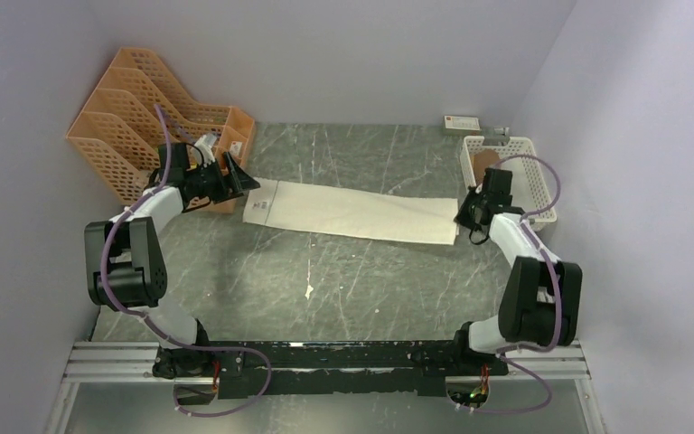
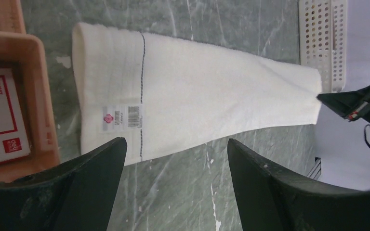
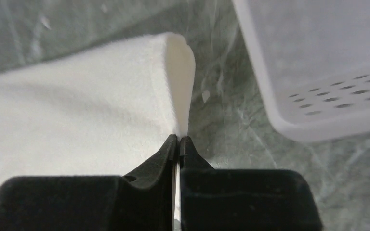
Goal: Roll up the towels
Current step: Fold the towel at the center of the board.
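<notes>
Two arms worked one bench, listed left to right.

Orange file rack: stood in the far left corner against the wall, its front end just beside the left hand.

Left hand: jaws spread wide and gripping nothing, poised at the left end of the towel without touching it.

Cream-white towel: lay unrolled as a long flat strip across the middle of the bench. Its left short edge was near the rack and its right short edge near the basket. It carried a dark stitched line and a small printed label towards the left end. Bare bench lay open in front of it down to the arm bases, and behind it to the back wall.

Right hand: jaws pinched tight on the towel's right edge, which rose in a small peak.

White basket: perforated, at the right wall, with a brown cloth inside.

Bench surface: grey-green, marble-veined. Walls: plain, pale.
</notes>
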Robot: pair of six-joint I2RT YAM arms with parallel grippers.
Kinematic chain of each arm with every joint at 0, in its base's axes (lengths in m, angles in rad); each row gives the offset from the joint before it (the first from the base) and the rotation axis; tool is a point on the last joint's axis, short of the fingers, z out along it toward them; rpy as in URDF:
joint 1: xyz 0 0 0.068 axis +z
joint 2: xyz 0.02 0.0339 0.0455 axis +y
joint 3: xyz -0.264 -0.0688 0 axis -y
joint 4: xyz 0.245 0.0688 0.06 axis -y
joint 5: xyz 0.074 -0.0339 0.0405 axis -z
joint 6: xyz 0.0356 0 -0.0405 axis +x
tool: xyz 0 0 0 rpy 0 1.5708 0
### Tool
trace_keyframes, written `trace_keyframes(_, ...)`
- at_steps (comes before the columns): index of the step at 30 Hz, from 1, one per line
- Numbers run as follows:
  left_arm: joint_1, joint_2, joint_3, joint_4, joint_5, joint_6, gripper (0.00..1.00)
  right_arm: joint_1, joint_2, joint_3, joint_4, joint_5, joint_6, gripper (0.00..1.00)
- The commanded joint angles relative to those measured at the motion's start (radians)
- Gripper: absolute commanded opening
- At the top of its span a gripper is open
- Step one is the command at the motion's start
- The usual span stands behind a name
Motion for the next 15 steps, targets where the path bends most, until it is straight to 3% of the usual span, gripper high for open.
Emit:
trace_keyframes(1,-0.007,0.003,0.009,0.072,0.029,-0.055,0.87,0.002,-0.097,0.086,-0.112,0.157,0.017,0.0)
trace_keyframes(11,-0.005,-0.024,-0.017,0.052,-0.017,-0.048,0.87,0.013,-0.164,0.114,-0.172,0.568,0.072,0.0)
trace_keyframes(15,-0.005,-0.032,-0.019,0.062,-0.006,-0.058,0.87,0.074,-0.179,0.153,-0.159,0.659,0.044,0.0)
